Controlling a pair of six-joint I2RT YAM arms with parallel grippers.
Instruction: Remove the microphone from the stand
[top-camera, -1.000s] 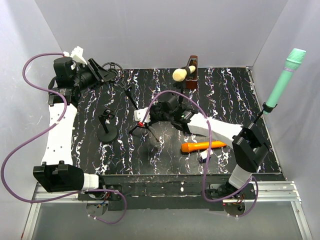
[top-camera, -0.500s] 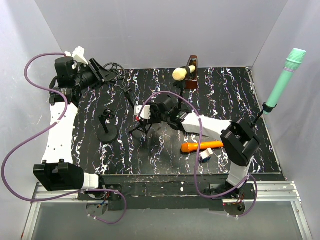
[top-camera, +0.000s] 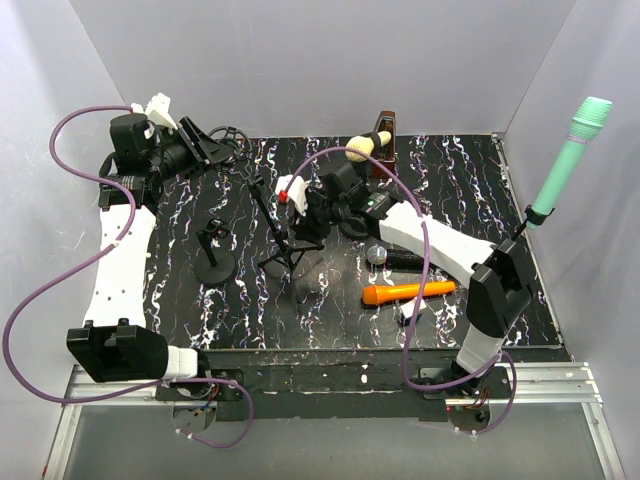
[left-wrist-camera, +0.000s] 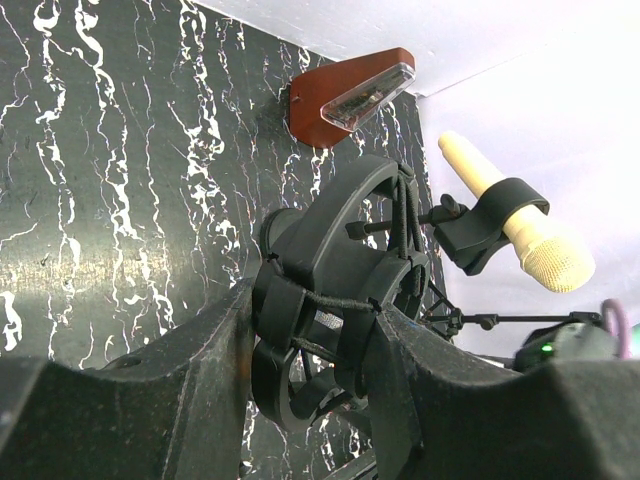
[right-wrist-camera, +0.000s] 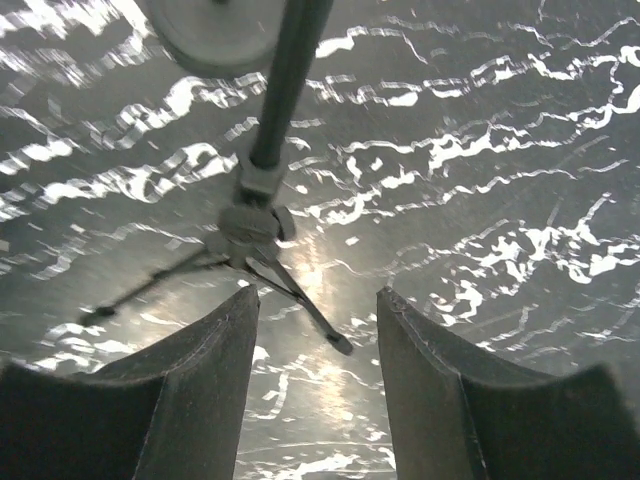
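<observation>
Right end effector (right-wrist-camera: 315, 300) jaws spread and empty over tripod stand (right-wrist-camera: 255, 215); black microphone (top-camera: 400, 258) lies on bench (top-camera: 470, 190) to its right, apparently off-stand, rigid, smooth, roll-prone, so grip mid-barrel, not mesh; left end effector (left-wrist-camera: 312, 330) clenched on shock mount (left-wrist-camera: 340, 250).

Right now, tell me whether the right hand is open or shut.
Open. In the wrist view the right hand has its fingers spread, nothing between them; the tripod stand stands beyond the gap.
</observation>
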